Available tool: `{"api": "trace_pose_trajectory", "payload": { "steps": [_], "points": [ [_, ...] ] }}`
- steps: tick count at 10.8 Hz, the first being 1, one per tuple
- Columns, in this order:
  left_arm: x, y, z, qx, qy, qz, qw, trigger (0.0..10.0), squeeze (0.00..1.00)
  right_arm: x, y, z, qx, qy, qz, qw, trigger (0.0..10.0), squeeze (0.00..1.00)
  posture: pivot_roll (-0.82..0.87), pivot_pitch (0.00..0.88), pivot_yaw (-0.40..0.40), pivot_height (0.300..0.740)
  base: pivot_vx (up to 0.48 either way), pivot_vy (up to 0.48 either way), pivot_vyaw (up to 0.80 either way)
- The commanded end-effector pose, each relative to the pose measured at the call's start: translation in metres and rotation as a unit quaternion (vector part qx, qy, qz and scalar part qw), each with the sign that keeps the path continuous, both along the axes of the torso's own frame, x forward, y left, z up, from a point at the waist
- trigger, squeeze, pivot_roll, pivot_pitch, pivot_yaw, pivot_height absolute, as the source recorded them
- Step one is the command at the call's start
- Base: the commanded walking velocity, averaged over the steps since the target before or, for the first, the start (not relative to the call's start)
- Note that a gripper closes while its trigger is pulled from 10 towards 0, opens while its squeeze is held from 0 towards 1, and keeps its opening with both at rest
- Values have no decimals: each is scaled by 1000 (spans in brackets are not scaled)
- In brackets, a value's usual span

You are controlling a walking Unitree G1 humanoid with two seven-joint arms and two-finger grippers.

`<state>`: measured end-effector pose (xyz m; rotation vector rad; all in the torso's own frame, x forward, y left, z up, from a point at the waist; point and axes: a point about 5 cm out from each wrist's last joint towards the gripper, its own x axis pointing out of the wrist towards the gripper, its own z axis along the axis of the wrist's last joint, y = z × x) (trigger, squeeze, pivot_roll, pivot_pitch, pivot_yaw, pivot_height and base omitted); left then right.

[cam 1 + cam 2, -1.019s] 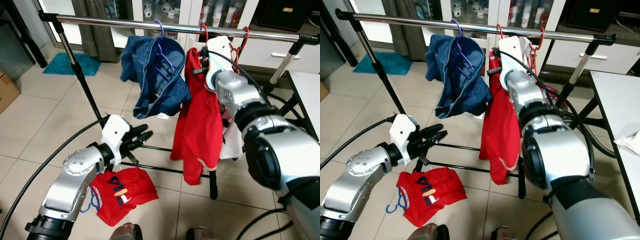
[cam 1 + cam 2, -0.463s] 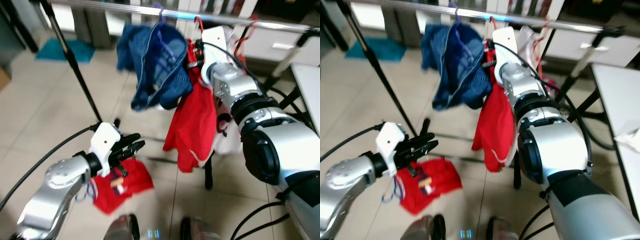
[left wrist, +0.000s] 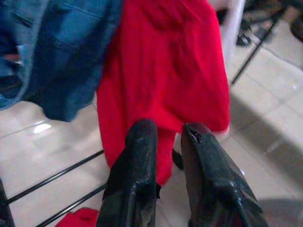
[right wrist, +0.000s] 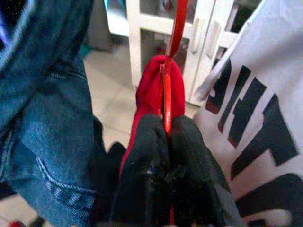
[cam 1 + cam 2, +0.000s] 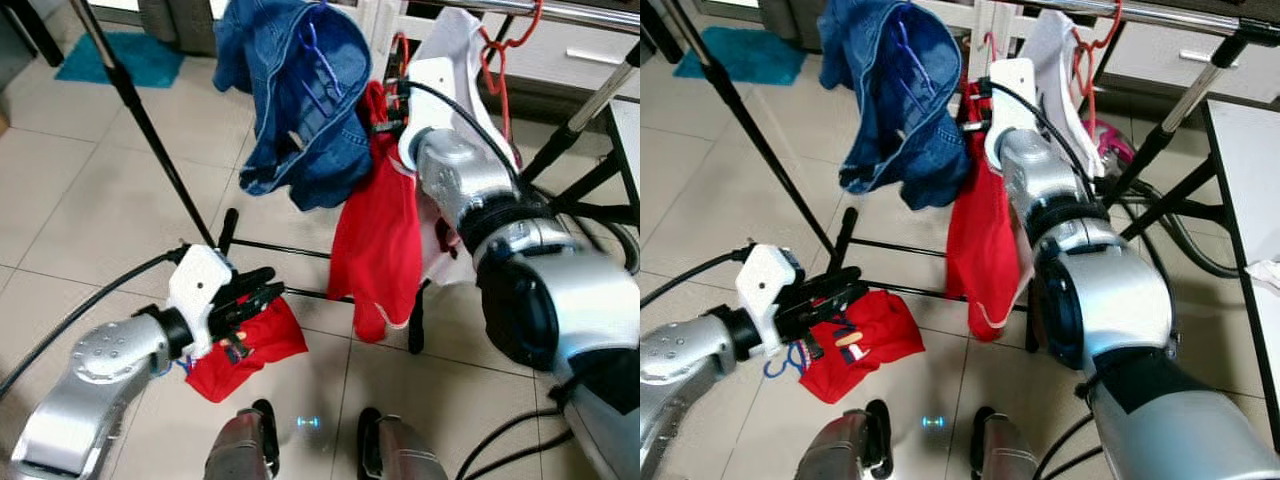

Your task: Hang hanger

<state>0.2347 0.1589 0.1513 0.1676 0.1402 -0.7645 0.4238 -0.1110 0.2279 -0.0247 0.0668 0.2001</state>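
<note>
Right tool (image 4: 166, 142) pinched shut on thin red hanger (image 4: 166, 90); stiff, likely slick wire, limp red garment (image 5: 385, 250) dragging; grip near hook; left tool (image 3: 165, 142) slightly parted, empty.

A red garment (image 5: 983, 232) is hanging beside denim clothing (image 5: 895, 95) on the rack, while another red shirt (image 5: 852, 343) is lying on the floor below the left claw (image 5: 840, 288).

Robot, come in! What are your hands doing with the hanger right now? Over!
Right gripper shut on red hanger, red shirt hanging from it. Left gripper low, slightly open, holding nothing. Denim jacket and white shirt crowd both sides.
</note>
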Motion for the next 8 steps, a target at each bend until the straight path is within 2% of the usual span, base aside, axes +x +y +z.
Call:
{"api": "trace_pose_trajectory", "payload": {
  "steps": [1,2,4,5,6,7,8],
  "points": [
    [2,1,-15,7,18,36,999,10000,0,-2,-10,-1,15,-30,4,999,10000,0,48,192,-23,740,0,0,0],
    [7,1,-22,8,19,63,998,10000,0,-5,-16,-9,25,-42,19,999,10000,0,29,154,-11,740,0,0,0],
    [24,0,-25,-30,8,130,991,10000,0,-28,-42,-43,31,-55,48,997,10000,0,-8,79,19,740,0,0,0],
    [34,0,-28,-53,0,168,984,10000,0,-66,-53,-78,23,-52,66,996,10000,0,-26,32,38,740,0,0,0],
    [38,-1,-31,-58,-1,181,982,10000,0,-96,-61,-101,27,-36,61,997,10000,0,-34,16,42,740,0,0,0],
    [41,-2,-30,-61,-9,192,979,10000,0,-116,-67,-115,16,-19,54,998,10000,0,-46,0,44,740,0,0,0],
    [43,-1,-31,-53,-17,194,979,10000,0,-134,-75,-129,15,7,15,1000,10000,0,-48,0,44,740,0,0,0]
  ]
}}
